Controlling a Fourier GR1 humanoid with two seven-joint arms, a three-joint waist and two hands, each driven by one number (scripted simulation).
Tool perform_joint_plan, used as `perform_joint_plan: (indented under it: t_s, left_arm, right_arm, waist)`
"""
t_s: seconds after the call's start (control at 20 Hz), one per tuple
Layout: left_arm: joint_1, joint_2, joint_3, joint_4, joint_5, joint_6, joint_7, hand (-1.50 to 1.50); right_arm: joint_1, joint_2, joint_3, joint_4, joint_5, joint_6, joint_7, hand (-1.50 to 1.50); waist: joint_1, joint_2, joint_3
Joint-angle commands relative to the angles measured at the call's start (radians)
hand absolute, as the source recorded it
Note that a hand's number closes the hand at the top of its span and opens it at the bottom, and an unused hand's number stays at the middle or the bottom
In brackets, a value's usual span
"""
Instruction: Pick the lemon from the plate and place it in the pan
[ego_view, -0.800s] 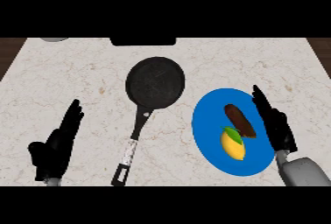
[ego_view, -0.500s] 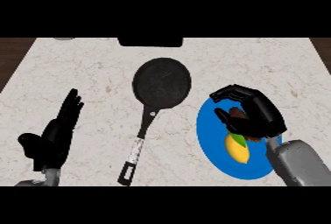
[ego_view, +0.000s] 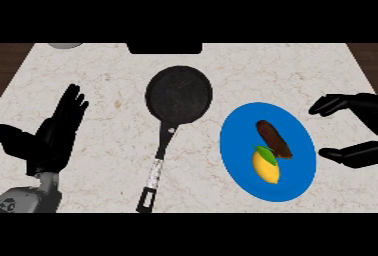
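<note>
A yellow lemon (ego_view: 266, 166) with a green leaf lies on the blue plate (ego_view: 240, 130), in its lower half. Just above it on the plate rests a dark brown oblong object (ego_view: 272, 138). The black pan (ego_view: 179, 95) sits left of the plate, its handle running down toward the counter's front edge. My right hand (ego_view: 359, 131) is at the view's right edge, beside the plate, open, with thumb and fingers spread wide and nothing between them. At the left, my left hand (ego_view: 53, 133) rests open with fingers up.
The marble counter (ego_view: 111, 70) spans the view. A dark block (ego_view: 164, 48) sits at the back edge behind the pan. A grey round object (ego_view: 65, 45) shows at the back left corner.
My right hand has pulled away from above the plate to the right edge and opened wider. The lemon and the brown object now show fully. The left hand moved forward.
</note>
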Motion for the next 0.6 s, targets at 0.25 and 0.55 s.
perform_joint_plan:
  t_s: [0.25,0.55]
  left_arm:
    - [-0.015,0.015,0.027,0.003,0.02,-0.06,0.008,0.0]
    - [-0.042,-0.02,0.029,0.072,-0.006,-0.048,-0.021,0.0]
  right_arm:
    - [-0.158,-0.137,0.005,0.174,0.241,0.073,-0.291,-1.5]
    - [-0.241,-0.162,0.125,-0.005,0.395,0.008,-0.119,-1.5]
  waist:
    - [0.032,-0.001,-0.002]
    - [0.015,-0.005,-0.005]
